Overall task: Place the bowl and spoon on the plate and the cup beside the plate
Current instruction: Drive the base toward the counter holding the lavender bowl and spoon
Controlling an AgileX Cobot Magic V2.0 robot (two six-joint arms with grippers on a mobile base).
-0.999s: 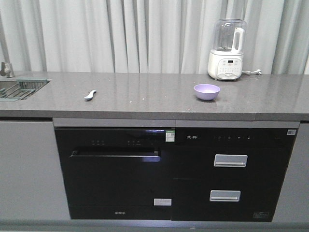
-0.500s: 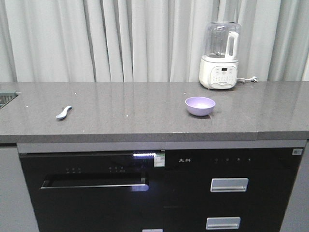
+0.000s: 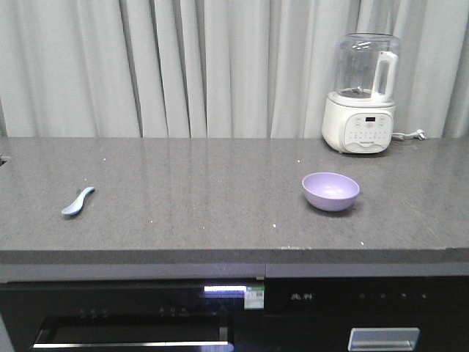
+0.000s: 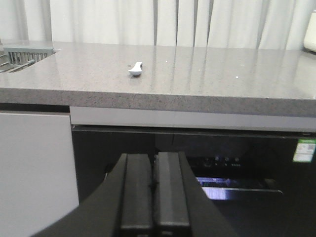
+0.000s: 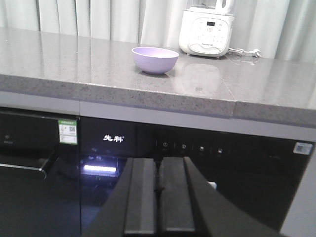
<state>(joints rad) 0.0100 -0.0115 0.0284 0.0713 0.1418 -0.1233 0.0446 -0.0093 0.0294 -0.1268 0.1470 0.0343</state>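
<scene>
**Bowl (image 3: 331, 191) and spoon (image 3: 78, 200) well apart on the desk (image 3: 205, 198)**

Nearest, the left tool (image 4: 153, 190) and right tool (image 5: 159, 195) are held higher than the desk top, each with its fingers pressed together. On the desk, the spoon lies ahead of the left tool. The bowl stands upright ahead of the right tool, only purple showing inside. Behind the bowl, a blender (image 3: 364, 94) stands against the curtain (image 3: 183, 66).

pale pleated curtains (image 3: 183, 66) hang behind a grey speckled worktop (image 3: 205, 220). a white blender (image 3: 363, 121) stands back right. glossy black appliances (image 5: 197, 163) sit below.
</scene>
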